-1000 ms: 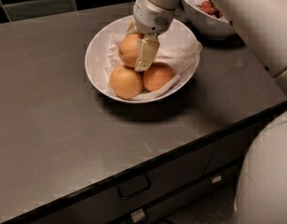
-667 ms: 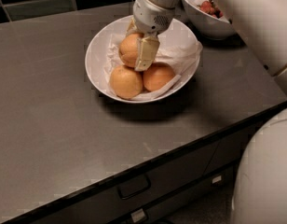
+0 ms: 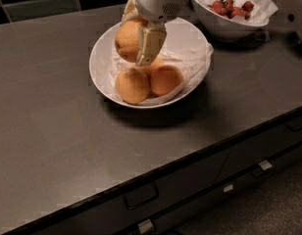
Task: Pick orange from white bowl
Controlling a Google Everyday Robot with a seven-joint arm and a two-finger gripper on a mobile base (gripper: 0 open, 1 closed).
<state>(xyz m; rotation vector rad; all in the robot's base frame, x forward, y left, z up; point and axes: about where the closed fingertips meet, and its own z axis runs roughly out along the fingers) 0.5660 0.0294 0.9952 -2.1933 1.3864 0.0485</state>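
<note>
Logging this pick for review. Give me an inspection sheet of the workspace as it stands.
Surface: dark countertop, carrying two bowls.
Job's things: orange clamped and held over the white bowl; three oranges lie in it on crumpled paper.
Clutter: second bowl at the back right, holding red berries.
Grippers: gripper over the white bowl, shut on the orange.
Cables: nothing seen.
Surroundings: drawers below the counter edge; dark tiled wall behind.
</note>
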